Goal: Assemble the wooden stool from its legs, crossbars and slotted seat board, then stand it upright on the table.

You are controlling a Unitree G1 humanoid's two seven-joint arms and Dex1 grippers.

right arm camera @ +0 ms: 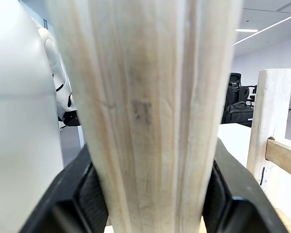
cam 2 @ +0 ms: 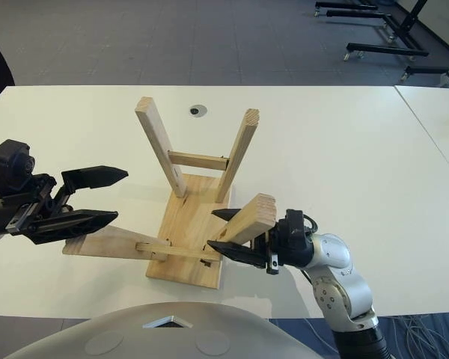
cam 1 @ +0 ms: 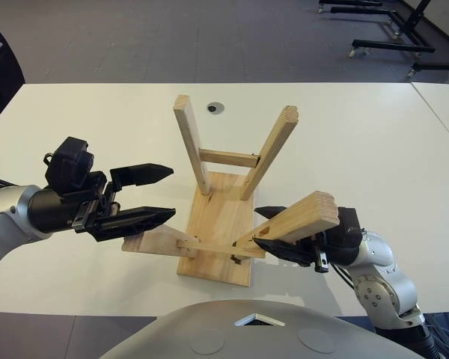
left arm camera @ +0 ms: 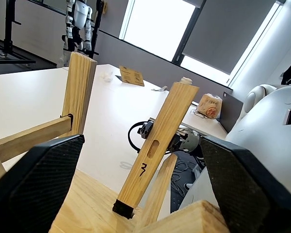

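The slotted seat board (cam 1: 218,211) lies flat on the white table (cam 1: 75,127). At its far end two legs (cam 1: 190,142) (cam 1: 272,149) stand up, joined by a crossbar (cam 1: 228,158). At the near end a third leg (cam 1: 151,243) stands up, its crossbar (cam 1: 209,247) not yet joined to a fourth leg (cam 1: 298,219). My right gripper (cam 1: 266,231) is shut on that fourth leg (right arm camera: 150,116), holding it tilted. My left gripper (cam 1: 172,193) hangs open just by the top of the third leg, left of the board, with nothing between its pads (left arm camera: 34,184).
A round cable hole (cam 1: 215,108) sits in the table behind the stool. A second table (cam 1: 443,101) adjoins on the right. Black wheeled frames (cam 1: 389,34) stand on the floor beyond. The table surface left and right of the board is bare.
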